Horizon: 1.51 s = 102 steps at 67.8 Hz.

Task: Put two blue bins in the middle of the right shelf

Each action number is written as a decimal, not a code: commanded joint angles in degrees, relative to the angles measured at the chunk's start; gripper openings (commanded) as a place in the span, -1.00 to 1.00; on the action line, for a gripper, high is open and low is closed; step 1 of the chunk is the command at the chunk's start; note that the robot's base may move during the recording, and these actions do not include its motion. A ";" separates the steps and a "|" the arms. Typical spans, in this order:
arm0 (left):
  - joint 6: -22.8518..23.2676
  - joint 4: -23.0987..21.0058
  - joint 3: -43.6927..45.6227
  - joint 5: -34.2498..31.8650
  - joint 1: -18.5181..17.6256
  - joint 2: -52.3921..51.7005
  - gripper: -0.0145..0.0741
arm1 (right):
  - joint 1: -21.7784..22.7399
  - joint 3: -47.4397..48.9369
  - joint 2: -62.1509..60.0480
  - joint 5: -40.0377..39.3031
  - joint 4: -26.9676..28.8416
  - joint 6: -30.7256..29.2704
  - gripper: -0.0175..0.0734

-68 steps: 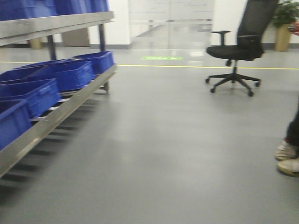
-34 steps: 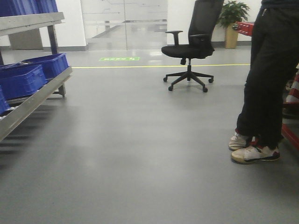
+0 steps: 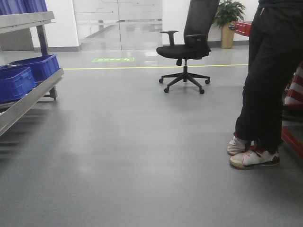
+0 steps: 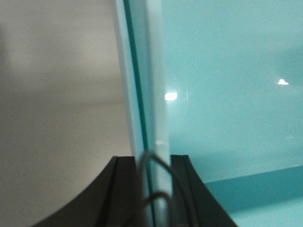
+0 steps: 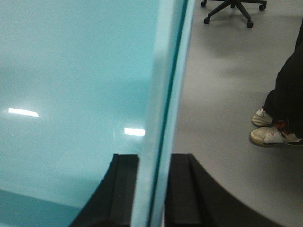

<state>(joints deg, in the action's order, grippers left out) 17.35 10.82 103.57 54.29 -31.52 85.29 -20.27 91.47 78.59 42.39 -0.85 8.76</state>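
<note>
1. The left hand is seen closed on the upright side wall of a pale blue bin. One black finger is set against the outside and the other against the inside, and a thin wire is looped in front of the wall.
2. A dark teal seam is seen running up that wall between two pale strips. Whether a second bin is nested inside cannot be told.
3. In the front view a steel rack is seen at the far left, with dark blue bins lined up on its low level and more on the level above.
4. Grey floor is spread between the rack and the right side. It is crossed far back by a yellow line, with a green floor marking just behind the line.
5. A black office chair is stood on the near side of the line, right of centre, with a potted plant behind it by the wall.
6. The right side is blocked by a person in black trousers and white sneakers, stood just beside a red frame.
7. The right hand is likewise closed on the bin's opposite wall, with the bin's inside on its left. The sneakers are seen near, on the floor to its right.
</note>
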 commanded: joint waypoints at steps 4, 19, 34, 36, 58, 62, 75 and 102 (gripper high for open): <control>-0.62 -0.91 1.05 -4.72 -0.24 -1.33 -0.92 | -0.10 1.02 -0.85 -5.62 -0.52 -0.63 -0.95; -0.62 -0.91 1.05 -4.72 -0.24 -1.33 -0.92 | -0.10 1.02 -0.85 -5.62 -0.52 -0.63 -0.95; -0.62 -0.91 1.05 -4.72 -0.24 -1.33 -0.92 | -0.10 1.02 -0.85 -5.62 -0.52 -0.63 -0.95; -0.62 -0.91 1.05 -4.72 -0.24 -1.33 -0.92 | -0.10 1.02 -0.85 -5.62 -0.52 -0.63 -0.95; -0.62 -0.98 1.05 -4.82 -0.24 -1.33 -0.92 | -0.10 1.02 -0.85 -5.62 -0.52 -0.63 -0.95; -0.62 -0.98 1.05 -4.82 -0.24 -1.33 -0.92 | -0.10 1.02 -0.85 -5.62 -0.52 -0.63 -0.95; -0.62 -0.98 1.05 -4.82 -0.24 -1.33 -0.92 | -0.10 1.02 -0.85 -5.62 -0.52 -0.63 -0.95; -0.62 -0.98 1.05 -4.82 -0.24 -1.33 -0.92 | -0.10 1.02 -0.85 -5.62 -0.52 -0.63 -0.95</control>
<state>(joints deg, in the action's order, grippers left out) 17.35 10.82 103.57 54.19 -31.52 85.29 -20.27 91.47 78.59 42.18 -0.85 8.76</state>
